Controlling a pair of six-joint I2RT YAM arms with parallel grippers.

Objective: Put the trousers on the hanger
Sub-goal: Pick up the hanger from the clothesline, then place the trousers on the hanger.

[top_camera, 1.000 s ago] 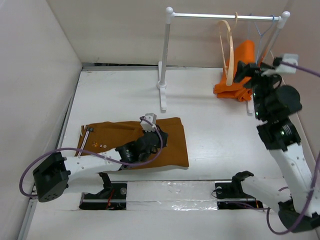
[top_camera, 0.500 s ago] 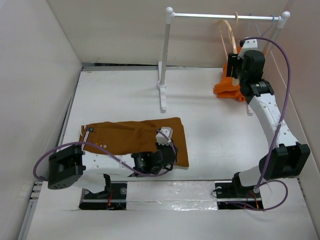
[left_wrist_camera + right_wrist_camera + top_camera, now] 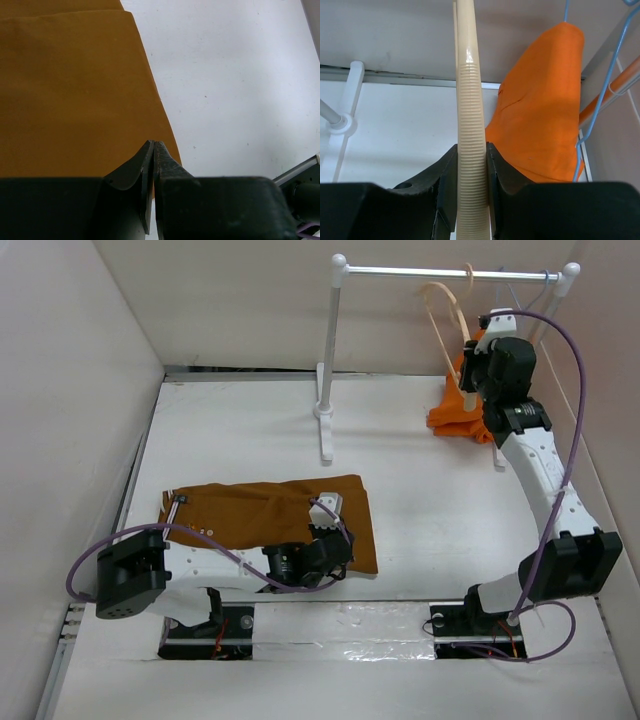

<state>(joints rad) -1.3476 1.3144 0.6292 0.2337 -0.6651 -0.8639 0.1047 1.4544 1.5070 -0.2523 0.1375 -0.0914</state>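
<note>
Hanger [image 3: 467, 75] in right gripper [image 3: 471, 150]

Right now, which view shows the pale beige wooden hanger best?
Right wrist: the pale beige wooden hanger stands close-up, clamped in the right claw. Top external shows it small, on the rail; left wrist shows none of it.

An orange garment [image 3: 540, 100] hangs just right of the right claw [image 3: 471, 150], with a thin blue wire hanger [image 3: 608, 75] beyond it. A white clothes rack's foot [image 3: 342, 121] stands well left, on the white table [image 3: 410, 130].
</note>
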